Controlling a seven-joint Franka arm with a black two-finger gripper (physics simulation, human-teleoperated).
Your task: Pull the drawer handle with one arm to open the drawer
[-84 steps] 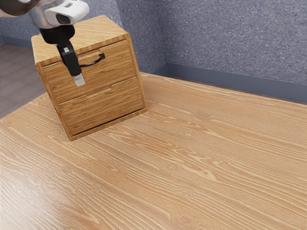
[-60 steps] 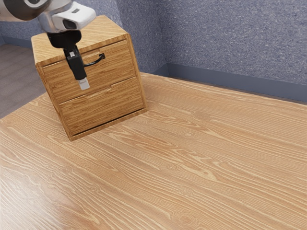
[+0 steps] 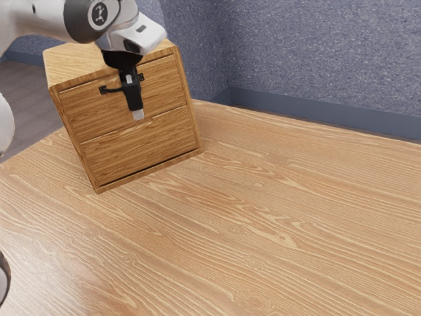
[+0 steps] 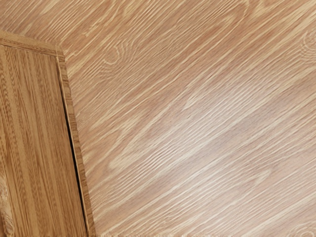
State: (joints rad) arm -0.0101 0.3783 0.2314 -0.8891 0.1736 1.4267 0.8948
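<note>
A wood-grain table (image 3: 276,224) runs up to a speckled blue-grey wall (image 3: 302,46). The gripper (image 3: 137,112) hangs in front of the cabinet's (image 3: 141,141) top drawer (image 3: 161,82), crossing its handle (image 3: 108,89). I cannot tell whether the jaws are apart or together.

Cabinet (image 4: 34,148) edge on wooden table (image 4: 197,123)

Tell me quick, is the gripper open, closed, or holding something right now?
Gripper: cannot be told from this side angle; it hangs in front of the top drawer, right at the handle.
</note>
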